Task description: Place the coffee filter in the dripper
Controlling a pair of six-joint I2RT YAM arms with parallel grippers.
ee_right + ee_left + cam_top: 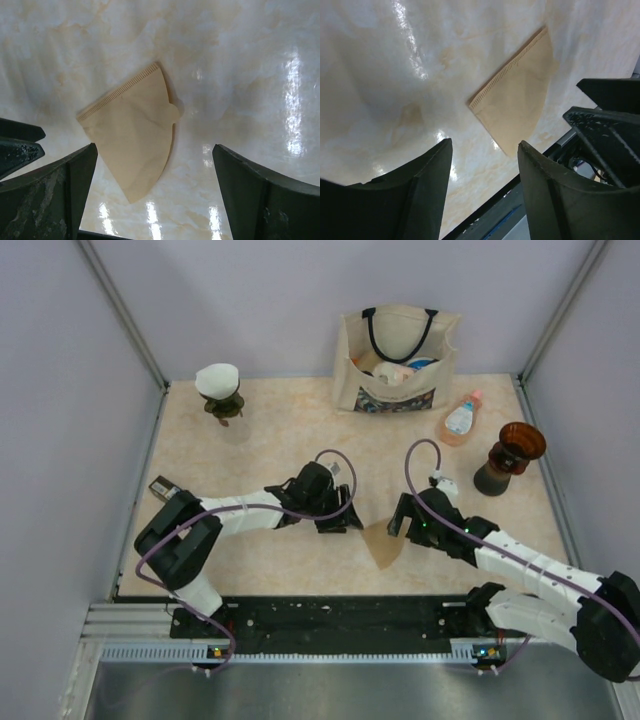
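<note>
The coffee filter (383, 543) lies flat on the table (250, 445), well apart from the amber dripper (515, 455), off toward its left-arm side and nearer the arm bases! The right gripper (155, 150) hangs between that dripper and the filter, claw released, fingers (60, 195) spread wide with the brown paper showing in the gap. The left gripper (485, 145) sits on the side of the filter away from the dripper, released too and gripping nothing. Far across from the amber dripper, at the back corner, stands a dark green object with a white top (217, 379).
</note>
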